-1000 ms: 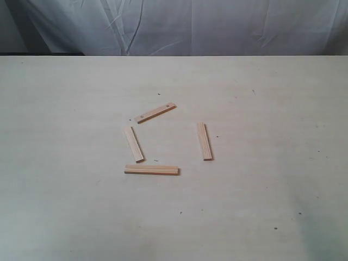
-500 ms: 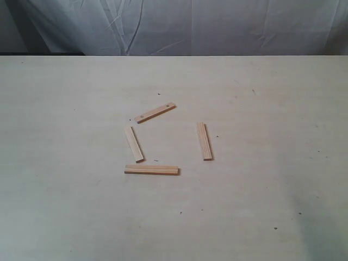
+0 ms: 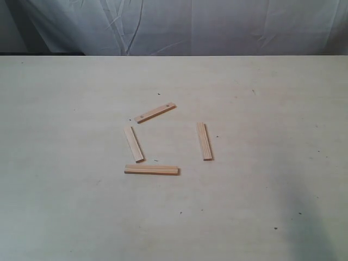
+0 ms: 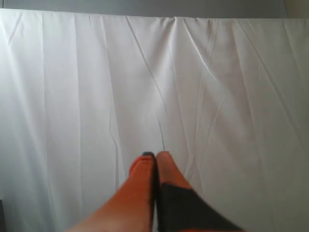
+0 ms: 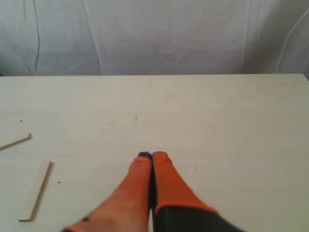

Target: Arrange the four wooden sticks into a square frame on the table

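Note:
Four pale wooden sticks lie apart on the table point(image 3: 65, 206) in a loose ring, none touching. The dotted stick point(image 3: 155, 112) lies slanted at the back, one stick point(image 3: 133, 143) on the left, one point(image 3: 204, 140) on the right, and one point(image 3: 151, 169) across the front. No arm shows in the exterior view. My left gripper point(image 4: 155, 155) is shut and empty, facing only white cloth. Over the table, my right gripper point(image 5: 152, 155) is shut and empty; a stick point(image 5: 35, 190) lies off to its side, and the end of another stick point(image 5: 15, 141) shows at the frame edge.
A wrinkled white cloth backdrop point(image 3: 206, 27) hangs behind the table's far edge. Small dark specks dot the tabletop. A faint shadow lies on the table at the front right corner point(image 3: 321, 234).
The sticks have not moved. The faint shadow at the table's front right corner has grown slightly.

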Motion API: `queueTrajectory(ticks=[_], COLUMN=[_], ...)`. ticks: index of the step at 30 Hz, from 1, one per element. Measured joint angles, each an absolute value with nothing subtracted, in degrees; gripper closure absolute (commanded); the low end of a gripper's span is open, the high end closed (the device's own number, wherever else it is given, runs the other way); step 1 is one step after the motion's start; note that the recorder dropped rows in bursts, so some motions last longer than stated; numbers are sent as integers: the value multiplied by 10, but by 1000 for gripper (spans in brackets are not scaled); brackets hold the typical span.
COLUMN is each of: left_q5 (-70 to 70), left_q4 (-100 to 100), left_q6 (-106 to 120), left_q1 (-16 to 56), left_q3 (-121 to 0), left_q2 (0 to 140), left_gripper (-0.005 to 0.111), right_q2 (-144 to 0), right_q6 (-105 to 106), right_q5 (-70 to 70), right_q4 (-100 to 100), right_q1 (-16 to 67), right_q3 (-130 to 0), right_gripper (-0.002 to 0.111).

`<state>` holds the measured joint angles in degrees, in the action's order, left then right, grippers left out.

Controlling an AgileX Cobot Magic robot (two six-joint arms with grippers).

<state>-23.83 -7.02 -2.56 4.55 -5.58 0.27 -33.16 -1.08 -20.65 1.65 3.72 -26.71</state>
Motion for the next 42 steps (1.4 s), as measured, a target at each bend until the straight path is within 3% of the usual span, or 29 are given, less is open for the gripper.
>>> queueTrajectory(ticks=[5,10,17,20,25,29,31,36,42], left_q5=[-216,-21,334,425,406,361,344,309,275], left_q4=[13,120,101,97,162,297,350,387,376], left_q6=[-33,33,48,48,58,129,161,187,191], left_q1=[45,45,45,45,45,45,45,45,45], left_q3=[-57,-140,-385,-448,-478,-480,-480,-480,-482], left_q2=[3,45,321,466,654,790,842,926,939], left_gripper=[107,107,107,107,107,107,107,107,107], right_q2=[-439,-535,-703,-773,-897,-961,-986,-1061,-1143], right_q6=[-26,-32,-20,11,82,94,92,26,-37], right_q5=[-130,-139,-307,-350,-388,-397,-400,-415,-463], right_q4=[6,59,83,126,237,251,252,205,144], right_q1=[37,37,37,37,50,114,148,219,262], right_q3=[-286,-337,-518,-564,-582,-597,-615,-689,-779], right_gripper=[109,109,109,109,109,108,101,71,68])
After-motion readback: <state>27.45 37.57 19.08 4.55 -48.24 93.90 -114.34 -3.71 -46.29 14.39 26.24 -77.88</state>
